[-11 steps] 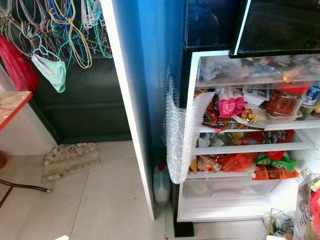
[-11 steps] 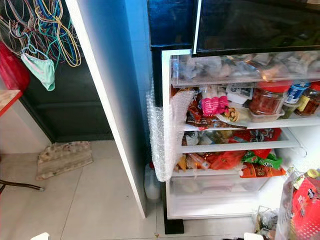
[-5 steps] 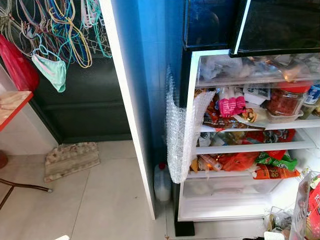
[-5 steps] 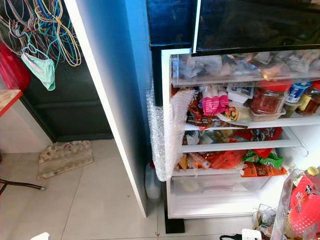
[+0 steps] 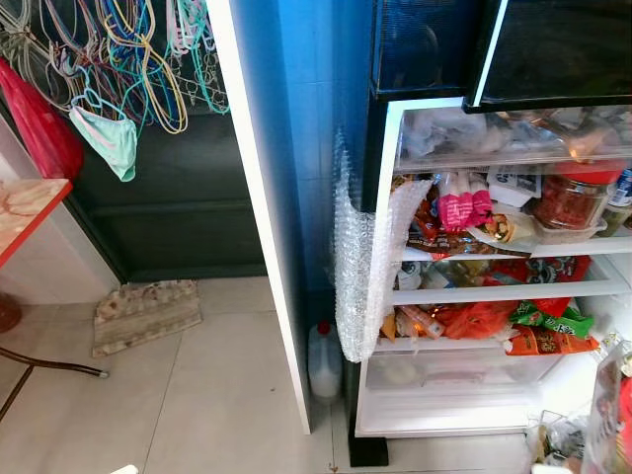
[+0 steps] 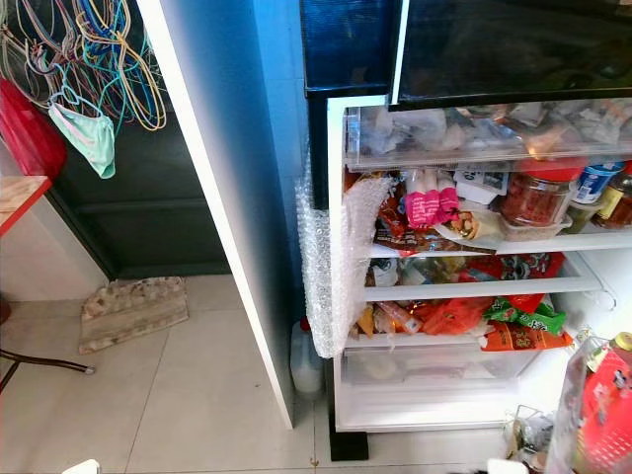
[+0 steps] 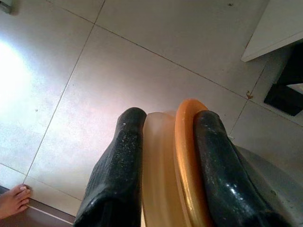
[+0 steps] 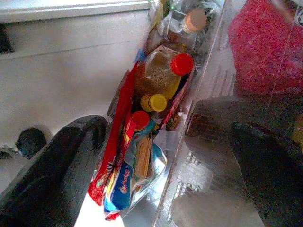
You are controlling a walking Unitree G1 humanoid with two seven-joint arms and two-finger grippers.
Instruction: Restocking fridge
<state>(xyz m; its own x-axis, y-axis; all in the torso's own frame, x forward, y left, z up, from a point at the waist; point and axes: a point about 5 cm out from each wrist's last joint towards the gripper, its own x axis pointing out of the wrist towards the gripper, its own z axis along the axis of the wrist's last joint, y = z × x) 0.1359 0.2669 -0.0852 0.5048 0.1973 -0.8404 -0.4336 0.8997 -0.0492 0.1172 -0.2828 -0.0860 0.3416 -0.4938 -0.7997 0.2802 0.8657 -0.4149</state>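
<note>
Before the open fridge [image 5: 380, 296], the left hand [image 7: 163, 156] hangs low over the tiled floor [image 5: 197, 395], fingers clamped on an orange-rimmed container [image 7: 182, 142]. Right hand [image 8: 165, 156] spread wide, holding nothing, above a door bin [image 8: 199, 165] of red-capped bottles [image 8: 165, 71] and packets. Risk: the middle and lower shelves [image 6: 474, 291] are crammed to their front edges, so pushing stock in may dislodge packets. Bubble wrap [image 5: 360, 276] drapes over the fridge's side edge and may snag. Hangers [image 5: 118, 49] crowd the dark wall behind

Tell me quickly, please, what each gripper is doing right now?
Left gripper: shut on an orange-rimmed translucent object.
Right gripper: open, holding nothing, above the groceries.
</note>
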